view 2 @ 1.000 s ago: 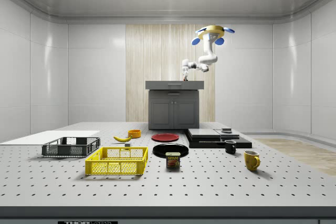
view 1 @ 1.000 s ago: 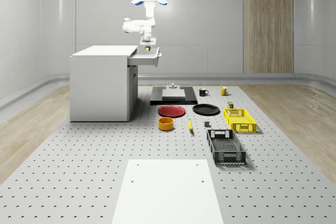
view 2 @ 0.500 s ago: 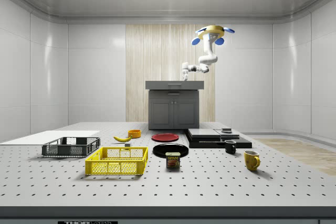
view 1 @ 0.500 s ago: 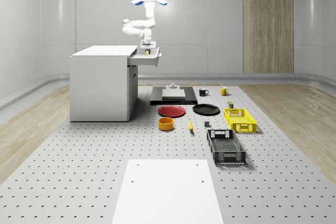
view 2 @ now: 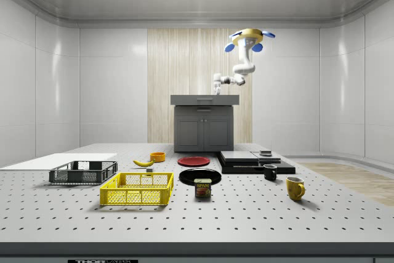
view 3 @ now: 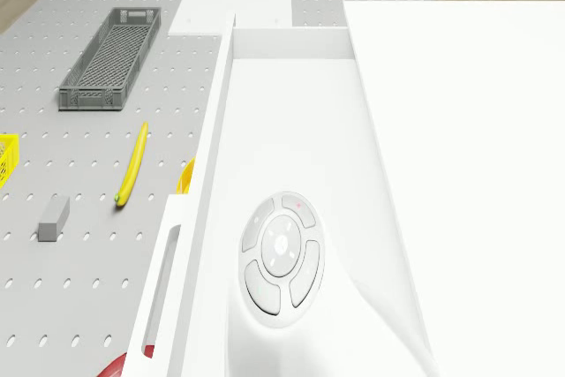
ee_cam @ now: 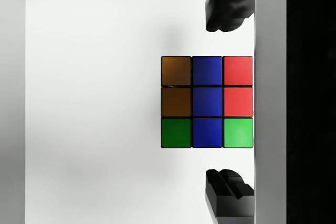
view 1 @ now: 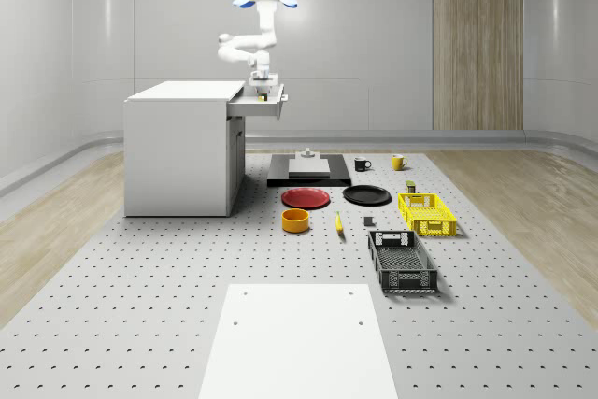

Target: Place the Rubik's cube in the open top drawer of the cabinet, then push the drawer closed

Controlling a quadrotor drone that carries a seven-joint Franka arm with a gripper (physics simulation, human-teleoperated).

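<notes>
1. Drone (view 1: 265, 0): hovers above the pulled-out top drawer (view 1: 263, 101) of the cabinet (view 1: 180, 147). Its arm reaches down toward the drawer.
2. Gripper (ee_cam: 229, 98): open wide and holding nothing. The two dark fingertips (ee_cam: 229, 8) stand clear of the cube on opposite sides.
3. Rubik's cube (ee_cam: 207, 102): rests on the white drawer floor, against one drawer wall and apart from both fingertips. It appears released.
4. Progress: first stage judged complete, since the cube is inside the drawer.
5. Outstanding: the drawer stands open. The arm must lift clear, then push the drawer front (view 3: 173, 289) shut.
6. Risk: gripper low inside the drawer.
</notes>
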